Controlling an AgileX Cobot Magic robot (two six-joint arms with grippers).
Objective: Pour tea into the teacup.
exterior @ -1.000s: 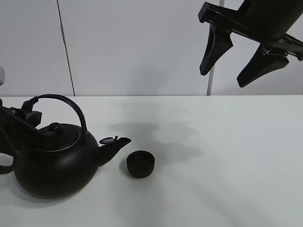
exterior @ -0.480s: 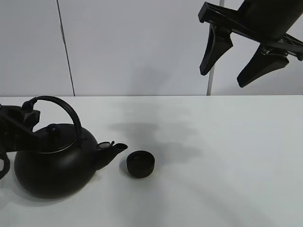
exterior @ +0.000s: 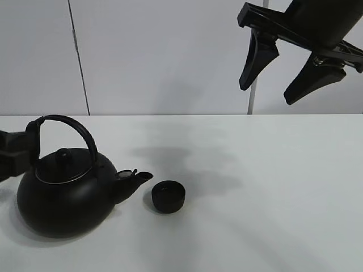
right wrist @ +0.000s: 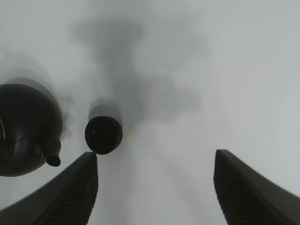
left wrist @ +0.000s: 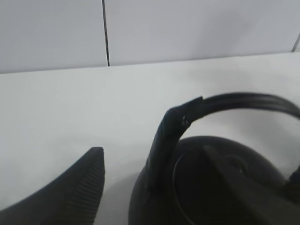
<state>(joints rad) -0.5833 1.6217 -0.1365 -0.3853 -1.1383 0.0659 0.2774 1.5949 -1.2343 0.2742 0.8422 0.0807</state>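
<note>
The teacup is a small, low black cup on the white table, just right of the spout of the big black kettle, which stands upright. My left gripper is at the left end of the kettle's arched handle. One ribbed finger stands clear of the handle with bare table between them, so the gripper is open and holds nothing. My right gripper hangs open high above the table's right side. From there it looks down on the teacup and the kettle.
The white table runs to a pale panelled wall at the back. Shadows of the right arm fall on the table behind the teacup.
The kettle's spout has come down a little and the kettle now sits level. My left gripper has opened off the handle and drawn back to the left. The right arm has not moved.
</note>
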